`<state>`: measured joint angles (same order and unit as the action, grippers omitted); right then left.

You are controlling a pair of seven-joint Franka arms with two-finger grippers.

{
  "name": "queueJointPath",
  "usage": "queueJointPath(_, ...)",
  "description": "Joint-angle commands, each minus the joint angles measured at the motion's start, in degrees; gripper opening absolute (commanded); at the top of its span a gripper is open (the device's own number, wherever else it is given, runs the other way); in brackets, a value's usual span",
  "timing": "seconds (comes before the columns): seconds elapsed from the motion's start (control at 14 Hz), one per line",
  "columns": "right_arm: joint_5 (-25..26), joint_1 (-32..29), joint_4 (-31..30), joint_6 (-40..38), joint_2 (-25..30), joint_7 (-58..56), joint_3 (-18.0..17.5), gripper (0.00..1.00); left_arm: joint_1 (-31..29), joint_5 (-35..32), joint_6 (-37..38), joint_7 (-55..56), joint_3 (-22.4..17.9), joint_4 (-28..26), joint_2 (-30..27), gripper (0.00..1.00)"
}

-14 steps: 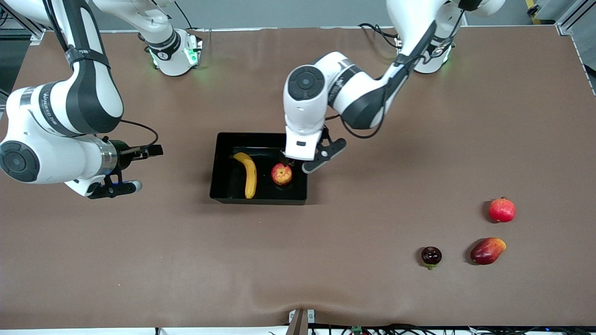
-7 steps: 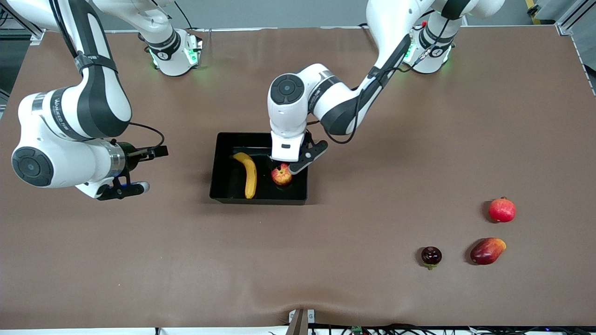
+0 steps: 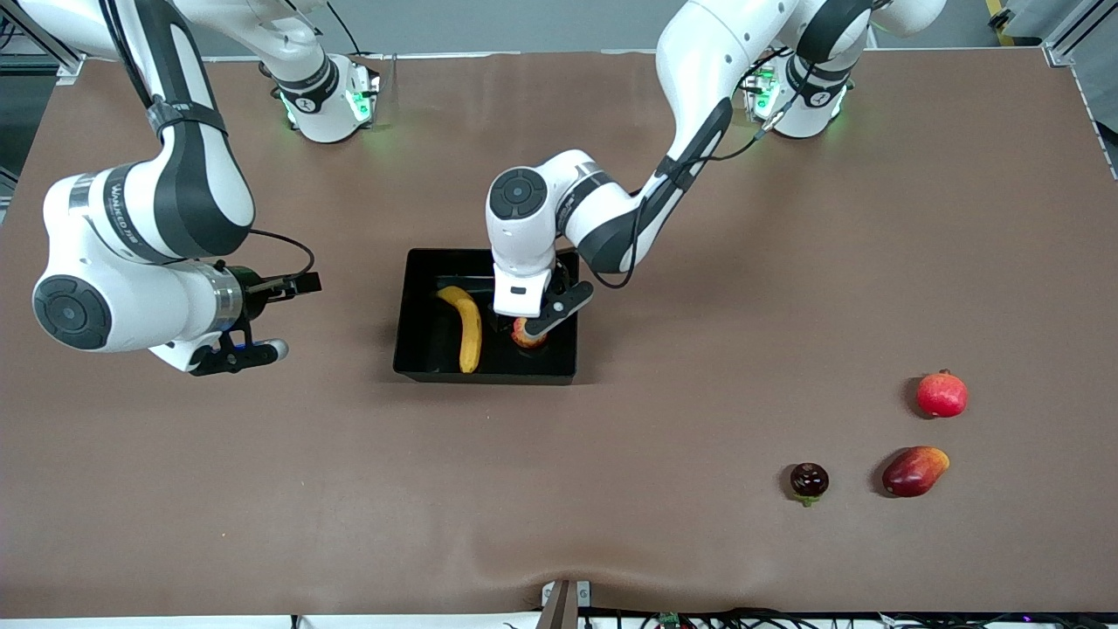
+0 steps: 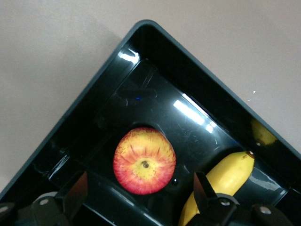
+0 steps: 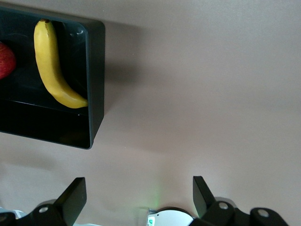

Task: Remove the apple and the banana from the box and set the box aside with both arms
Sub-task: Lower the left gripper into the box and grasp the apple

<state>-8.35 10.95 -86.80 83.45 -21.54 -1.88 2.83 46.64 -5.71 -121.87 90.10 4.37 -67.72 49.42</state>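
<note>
Banana (image 3: pixel 468 328) lies crosswise in box (image 3: pixel 419 349), stem toward robots' bases.

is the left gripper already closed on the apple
No, the left gripper hangs open over the apple in the box, fingers apart and not touching it.

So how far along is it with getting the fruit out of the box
Nothing is done yet: the apple and the banana both lie in the black box. In hand: the left gripper hangs open right over the apple, not gripping it. The right gripper hangs open over bare table toward the right arm's end. Left: lift out both fruits, then move the box aside with both arms.
</note>
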Motion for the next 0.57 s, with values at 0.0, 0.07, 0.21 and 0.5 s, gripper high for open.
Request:
queueJointPath(0.0,-1.14,0.04,0.14,0.22,-0.08,0.12,0.07,1.00,1.09,-0.97,-1.61,1.31,-0.94,1.72,1.99,1.00)
queueJointPath(0.07,-1.14,0.04,0.14,0.22,-0.08,0.12,0.07,1.00,1.09,-0.97,-2.48,1.30,-0.94,1.63,2.61,1.00)
queueJointPath(0.21,-1.14,0.04,0.14,0.22,-0.08,0.12,0.07,1.00,1.18,-0.97,-3.19,1.22,-0.94,1.72,3.49,1.00)
queueJointPath(0.5,-1.14,0.13,0.14,0.22,0.00,0.12,0.07,1.00,1.09,-0.97,-4.07,-0.97,-0.94,1.63,4.90,1.00)
